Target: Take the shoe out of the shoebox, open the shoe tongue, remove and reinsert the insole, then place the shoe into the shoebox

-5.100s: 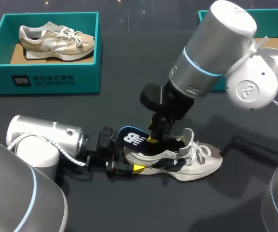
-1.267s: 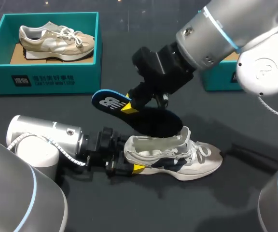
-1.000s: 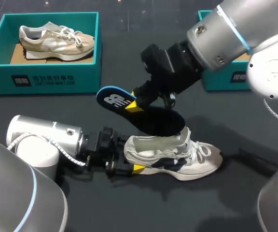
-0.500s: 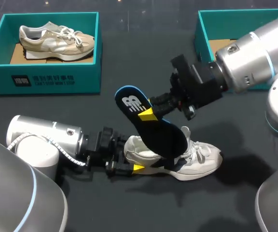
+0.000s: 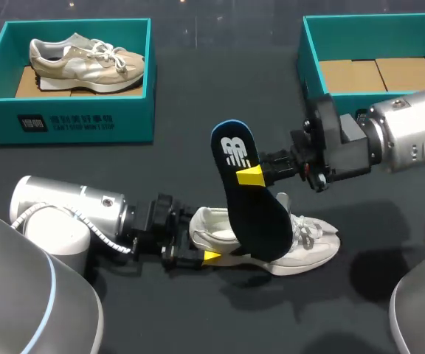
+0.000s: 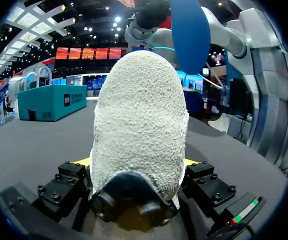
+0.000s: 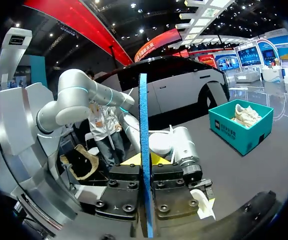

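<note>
A white and navy shoe (image 5: pixel 301 249) lies on its sole on the dark table, toe to the right. My left gripper (image 5: pixel 198 251) is shut on its heel; in the left wrist view the white heel (image 6: pixel 139 115) fills the gap between the fingers. My right gripper (image 5: pixel 253 175) comes in from the right and is shut on the dark insole (image 5: pixel 253 214), near its heel end. The insole stands tilted, logo end up, its toe end low in front of the shoe's opening. In the right wrist view the insole (image 7: pixel 144 130) shows edge-on as a blue strip between the right gripper's (image 7: pixel 145 161) fingers.
A teal shoebox (image 5: pixel 65 122) at the back left holds a beige shoe (image 5: pixel 87 59). A second teal shoebox (image 5: pixel 306 55) at the back right has only a cardboard base, and my right arm passes just in front of it.
My right arm has drawn back to the right and turned the insole from slanting above the shoe to standing more steeply, toe end down at the shoe. Left gripper and shoe have stayed put.
</note>
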Robot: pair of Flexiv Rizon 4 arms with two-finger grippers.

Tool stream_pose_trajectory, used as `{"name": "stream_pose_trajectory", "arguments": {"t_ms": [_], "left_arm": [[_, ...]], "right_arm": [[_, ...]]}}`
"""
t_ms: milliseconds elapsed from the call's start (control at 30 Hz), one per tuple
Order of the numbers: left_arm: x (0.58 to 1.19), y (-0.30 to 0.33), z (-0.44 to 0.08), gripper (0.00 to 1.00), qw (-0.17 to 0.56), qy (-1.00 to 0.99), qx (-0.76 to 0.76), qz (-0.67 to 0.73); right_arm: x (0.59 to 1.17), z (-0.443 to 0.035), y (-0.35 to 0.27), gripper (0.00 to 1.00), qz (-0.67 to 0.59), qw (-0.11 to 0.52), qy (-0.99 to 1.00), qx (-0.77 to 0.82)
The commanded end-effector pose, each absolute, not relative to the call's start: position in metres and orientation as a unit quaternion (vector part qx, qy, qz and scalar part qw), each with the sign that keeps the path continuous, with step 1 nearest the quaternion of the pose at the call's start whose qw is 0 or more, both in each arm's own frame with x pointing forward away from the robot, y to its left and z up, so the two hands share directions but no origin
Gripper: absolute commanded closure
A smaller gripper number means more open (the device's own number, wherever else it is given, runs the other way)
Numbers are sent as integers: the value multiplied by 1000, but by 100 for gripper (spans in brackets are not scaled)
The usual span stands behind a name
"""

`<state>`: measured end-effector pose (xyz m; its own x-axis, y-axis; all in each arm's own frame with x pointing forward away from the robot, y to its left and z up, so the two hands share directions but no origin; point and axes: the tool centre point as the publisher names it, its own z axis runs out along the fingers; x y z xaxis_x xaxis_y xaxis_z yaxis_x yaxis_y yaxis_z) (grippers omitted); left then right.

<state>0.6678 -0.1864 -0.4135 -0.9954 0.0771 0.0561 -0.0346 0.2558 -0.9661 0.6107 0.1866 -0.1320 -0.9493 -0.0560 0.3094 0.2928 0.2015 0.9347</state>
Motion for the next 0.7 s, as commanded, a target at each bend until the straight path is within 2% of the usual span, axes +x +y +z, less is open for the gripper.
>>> {"name": "stream_pose_trajectory", "arguments": {"t_ms": [33,467,700], "left_arm": [[669,-188,-416,100,45,-792,-13,609],[669,-188,-416,100,45,-792,-13,609],[669,-188,-416,100,45,-792,-13,609]], "right_arm": [[594,-134,171,100,-681,122,-716,-95],[592,-133,164,100,-685,133,-707,-114],[567,-107,138,100,-688,159,-684,-185]]}}
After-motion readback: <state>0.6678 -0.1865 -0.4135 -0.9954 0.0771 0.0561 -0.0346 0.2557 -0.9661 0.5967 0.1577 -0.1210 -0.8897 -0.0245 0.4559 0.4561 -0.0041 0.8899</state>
